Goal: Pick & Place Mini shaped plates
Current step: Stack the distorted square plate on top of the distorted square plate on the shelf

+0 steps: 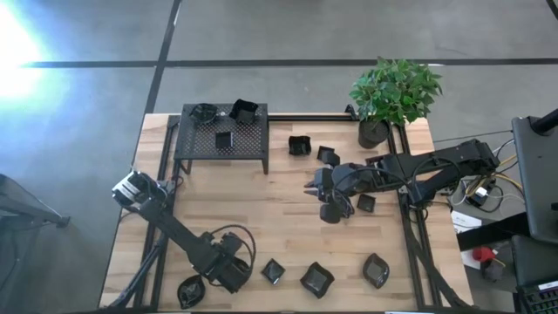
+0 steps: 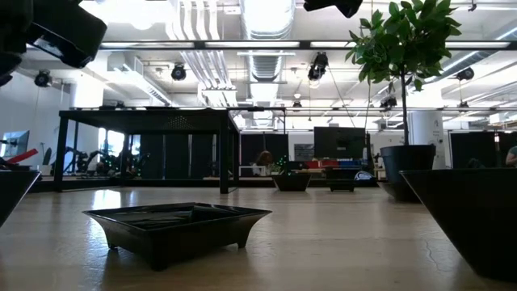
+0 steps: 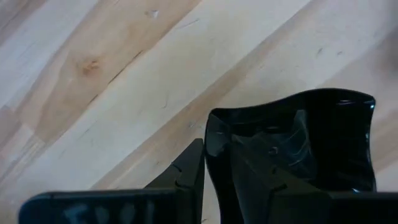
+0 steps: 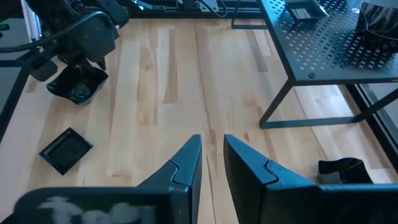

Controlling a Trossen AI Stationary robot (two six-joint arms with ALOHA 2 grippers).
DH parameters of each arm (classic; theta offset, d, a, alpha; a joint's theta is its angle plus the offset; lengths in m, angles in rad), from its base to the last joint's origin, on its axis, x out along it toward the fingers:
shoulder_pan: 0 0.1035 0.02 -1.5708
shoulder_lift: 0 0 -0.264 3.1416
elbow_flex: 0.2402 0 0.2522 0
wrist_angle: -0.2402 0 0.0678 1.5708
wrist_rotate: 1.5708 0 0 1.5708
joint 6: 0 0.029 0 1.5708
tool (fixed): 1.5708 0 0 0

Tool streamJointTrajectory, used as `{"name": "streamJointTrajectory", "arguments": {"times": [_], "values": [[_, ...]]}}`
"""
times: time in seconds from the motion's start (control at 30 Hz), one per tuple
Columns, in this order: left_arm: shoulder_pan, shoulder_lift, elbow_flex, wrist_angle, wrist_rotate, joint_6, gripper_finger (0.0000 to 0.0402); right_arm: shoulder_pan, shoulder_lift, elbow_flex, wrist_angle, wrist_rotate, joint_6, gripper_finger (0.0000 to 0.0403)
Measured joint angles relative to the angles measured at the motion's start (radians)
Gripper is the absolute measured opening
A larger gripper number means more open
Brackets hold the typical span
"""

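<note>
Dark jointed arms (black looping cables)

A grey concrete floor point(image 1: 288, 35) crossed by dark lines surrounds the light wooden table point(image 1: 288, 235). Beyond it, white ceiling ducts point(image 2: 266, 24), hanging lamps point(image 2: 319, 69) and distant desks point(image 2: 339, 166) fill the bright hall.

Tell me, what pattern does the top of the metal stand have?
Small holes all over the stand; right wrist view shows it best.

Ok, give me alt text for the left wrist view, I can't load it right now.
The left gripper has its fingers set around the rim of a glossy black mini plate, one finger outside the wavy edge and one inside the dish. Behind them is bare light wooden table.
</note>
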Motion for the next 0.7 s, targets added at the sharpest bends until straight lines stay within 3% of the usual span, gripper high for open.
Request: {"name": "streamJointTrajectory", "arguments": {"times": [0.43, 0.7], "values": [[0.000, 0.000, -0.059, 0.057, 0.019, 0.031, 0.0070, 0.000, 0.000, 0.000, 0.001, 0.002, 0.001, 0.0063], [0.000, 0.000, -0.059, 0.133, 0.019, 0.079, 0.0026, 0.000, 0.000, 0.000, 0.002, 0.003, 0.004, 0.0063]]}}
